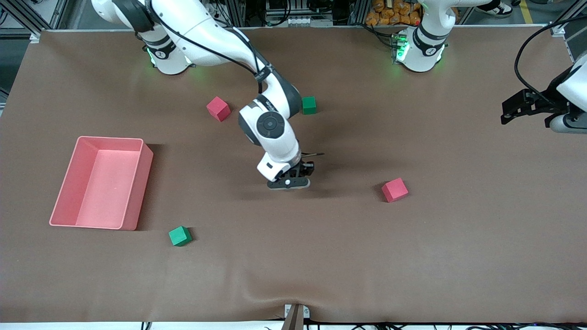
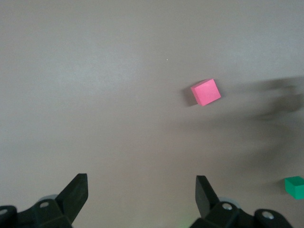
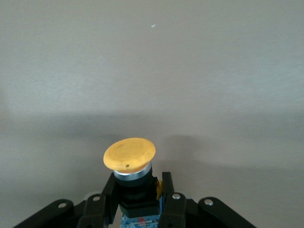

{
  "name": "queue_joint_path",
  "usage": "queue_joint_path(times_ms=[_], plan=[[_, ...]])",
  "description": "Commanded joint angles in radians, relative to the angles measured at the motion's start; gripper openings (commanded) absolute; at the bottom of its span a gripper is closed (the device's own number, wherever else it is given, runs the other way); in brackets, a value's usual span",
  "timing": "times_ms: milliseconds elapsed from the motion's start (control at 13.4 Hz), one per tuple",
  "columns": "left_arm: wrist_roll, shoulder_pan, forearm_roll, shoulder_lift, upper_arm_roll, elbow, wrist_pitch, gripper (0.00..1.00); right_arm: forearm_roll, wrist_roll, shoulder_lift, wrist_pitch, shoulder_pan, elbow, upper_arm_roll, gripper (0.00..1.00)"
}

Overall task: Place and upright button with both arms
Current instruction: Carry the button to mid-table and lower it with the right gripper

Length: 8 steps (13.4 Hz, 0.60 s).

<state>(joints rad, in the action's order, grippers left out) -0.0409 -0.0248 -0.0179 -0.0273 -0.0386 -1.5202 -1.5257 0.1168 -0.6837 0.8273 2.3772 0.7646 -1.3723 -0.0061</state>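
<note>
The button (image 3: pixel 129 154) has a round orange cap, a silver collar and a black blocky body. My right gripper (image 3: pixel 137 187) is shut on that body, one finger on each side, with the cap pointing out past the fingertips. In the front view this gripper (image 1: pixel 293 182) hangs low over the middle of the table, and the hand hides the button there. My left gripper (image 1: pixel 505 112) waits in the air over the left arm's end of the table. In its own wrist view the left gripper (image 2: pixel 141 190) is open, with bare table between the fingers.
A pink bin (image 1: pixel 140 192) stands toward the right arm's end. Near the bases lie a red cube (image 1: pixel 218 108) and a green cube (image 1: pixel 309 105). Another red cube (image 1: pixel 395 189) and green cube (image 1: pixel 179 236) lie nearer the camera. The left wrist view shows a red cube (image 2: pixel 206 91) and a green cube (image 2: pixel 294 186).
</note>
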Motion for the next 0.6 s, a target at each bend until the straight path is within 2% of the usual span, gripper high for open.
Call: queue_joint_path(times_ms=[0,149,223,298,372,521], plan=[[-0.019,-0.006,-0.004,-0.013,-0.006,0.017,0.021,1.00,0.000,-0.039,0.072,-0.003,0.034,0.085,-0.020,0.15],[-0.019,-0.013,-0.004,-0.014,-0.006,0.017,0.021,1.00,-0.003,-0.049,0.076,-0.001,0.038,0.085,-0.020,0.36],[-0.019,-0.014,-0.004,-0.016,-0.007,0.017,0.021,1.00,-0.005,-0.053,0.078,-0.001,0.039,0.085,-0.021,0.43],[-0.019,-0.014,-0.004,-0.016,-0.012,0.017,0.021,1.00,-0.014,-0.053,0.078,0.000,0.042,0.084,-0.022,0.66],[-0.019,-0.014,-0.004,-0.016,-0.012,0.015,0.021,1.00,-0.026,-0.054,0.078,0.000,0.044,0.082,-0.020,1.00],[-0.019,-0.015,-0.004,-0.017,-0.014,0.014,0.021,1.00,-0.031,-0.054,0.076,-0.001,0.044,0.081,-0.020,1.00]])
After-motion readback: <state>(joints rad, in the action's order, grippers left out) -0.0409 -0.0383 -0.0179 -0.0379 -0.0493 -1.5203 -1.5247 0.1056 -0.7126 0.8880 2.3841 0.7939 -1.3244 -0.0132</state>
